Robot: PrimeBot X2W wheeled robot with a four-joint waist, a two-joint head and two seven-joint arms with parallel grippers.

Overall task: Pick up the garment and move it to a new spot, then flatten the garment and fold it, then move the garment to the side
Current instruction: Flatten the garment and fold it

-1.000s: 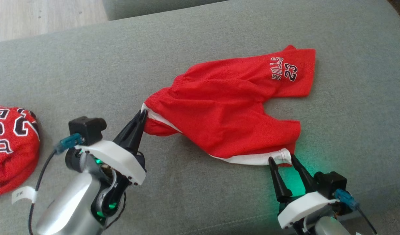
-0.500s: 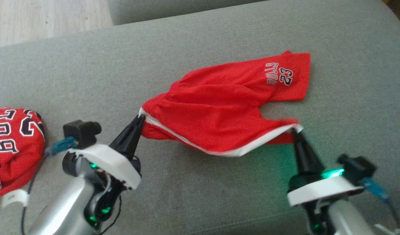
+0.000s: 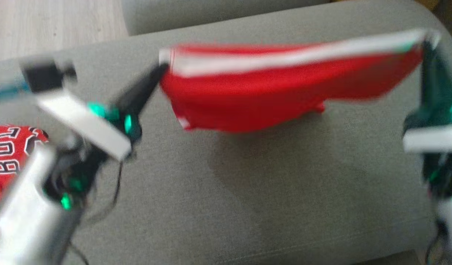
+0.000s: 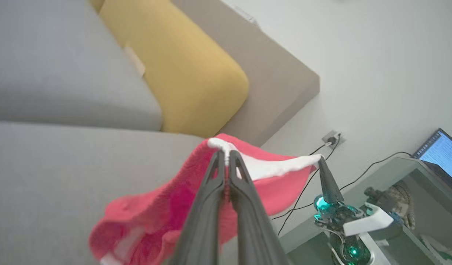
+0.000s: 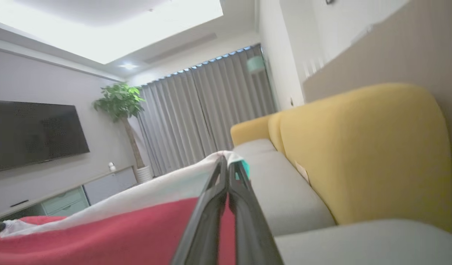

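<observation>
The garment, red shorts with a white band, hangs stretched in the air above the grey sofa seat. My left gripper is shut on its left corner and my right gripper is shut on its right corner, the white band pulled taut between them. In the left wrist view my left gripper pinches the white edge of the garment, with the right gripper across from it. In the right wrist view the right gripper clamps the white band of the garment. The head view is blurred.
A second red jersey lies on the seat at the far left. Yellow back cushions line the sofa. A glass side table with a laptop stands past the sofa's end. Wooden floor lies beyond the seat.
The right gripper shut on the shorts' right corner. Both grippers then lifted the garment off the seat, up and away, stretching it between them.
</observation>
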